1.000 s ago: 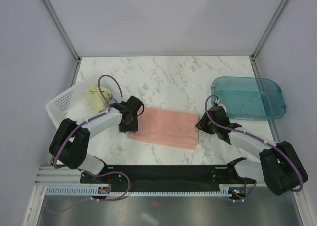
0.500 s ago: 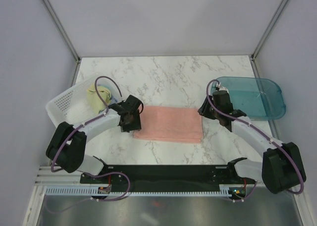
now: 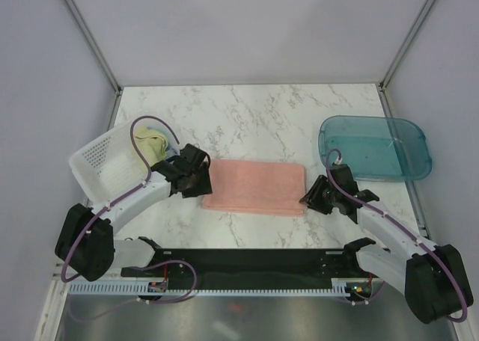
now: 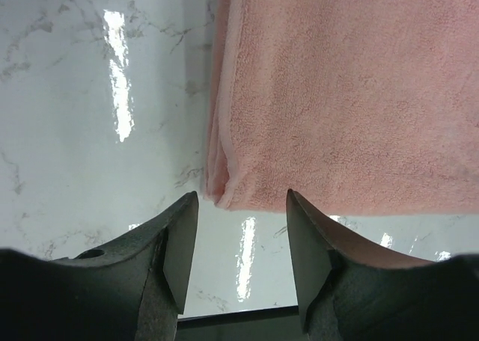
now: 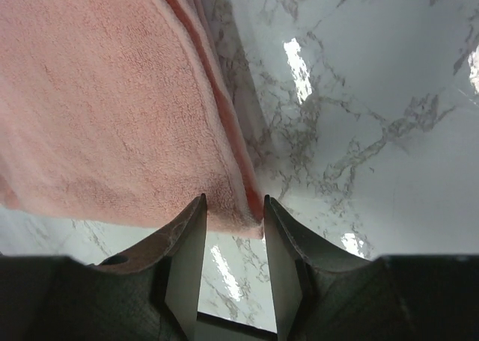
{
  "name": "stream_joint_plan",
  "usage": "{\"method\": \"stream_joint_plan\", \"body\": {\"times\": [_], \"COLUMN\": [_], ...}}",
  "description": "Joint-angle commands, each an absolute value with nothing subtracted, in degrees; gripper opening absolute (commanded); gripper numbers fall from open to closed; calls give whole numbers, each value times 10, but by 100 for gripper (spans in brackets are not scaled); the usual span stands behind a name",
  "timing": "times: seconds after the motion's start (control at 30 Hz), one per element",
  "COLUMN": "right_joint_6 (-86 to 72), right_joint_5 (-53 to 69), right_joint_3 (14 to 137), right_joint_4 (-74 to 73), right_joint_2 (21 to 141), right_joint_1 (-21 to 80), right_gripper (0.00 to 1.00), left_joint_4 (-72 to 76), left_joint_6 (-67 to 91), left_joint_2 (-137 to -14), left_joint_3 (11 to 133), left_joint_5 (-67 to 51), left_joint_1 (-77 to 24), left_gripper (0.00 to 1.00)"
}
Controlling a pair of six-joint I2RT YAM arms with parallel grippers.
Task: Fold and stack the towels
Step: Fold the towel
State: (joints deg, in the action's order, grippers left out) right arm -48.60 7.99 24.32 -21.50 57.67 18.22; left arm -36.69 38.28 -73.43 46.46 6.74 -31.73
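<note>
Lighting's bright and even, coming from overhead, so there's only a thin soft shadow along the pink towel [image 3: 254, 185] edges. The glossy marble bench [image 3: 262, 117] throws white glare streaks left of the towel in the left wrist view, and right of it in the other. Terry texture stays fairly sharp.

The pink towel [image 4: 344, 94] runs off the top edge of both wrist views.

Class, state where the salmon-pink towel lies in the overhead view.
The salmon-pink towel lies folded flat on the table, between the left hand and right hand, white basket to its left, teal tray to its right.
</note>
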Motion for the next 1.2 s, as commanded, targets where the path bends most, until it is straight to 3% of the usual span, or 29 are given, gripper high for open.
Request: {"method": "stream_joint_plan", "body": {"times": [0.0, 0.3, 0.5, 1.07, 1.1, 1.17], "right_joint_6": [-538, -562, -555, -541, -539, -533], "right_joint_5": [84, 87, 62, 43, 43, 44], "right_joint_3": [231, 212, 208, 196, 198, 202], "right_joint_4": [-213, -193, -192, -186, -185, -182], "right_joint_2": [551, 556, 553, 539, 540, 540], "right_joint_1": [183, 183, 182, 183, 182, 183], "right_gripper": [45, 45, 44, 4, 0, 0], "left_joint_4": [-314, -265, -269, -288, -301, -306], "left_joint_6": [415, 429, 432, 439, 442, 442], "left_joint_2": [-728, -751, -748, -751, -751, -752], "left_joint_3": [433, 409, 404, 398, 401, 408], "left_joint_5": [30, 23, 38, 44, 52, 56], "left_joint_1": [-315, -315, -315, -315, -315, -315], "left_gripper": [57, 54, 46, 38, 3, 2]}}
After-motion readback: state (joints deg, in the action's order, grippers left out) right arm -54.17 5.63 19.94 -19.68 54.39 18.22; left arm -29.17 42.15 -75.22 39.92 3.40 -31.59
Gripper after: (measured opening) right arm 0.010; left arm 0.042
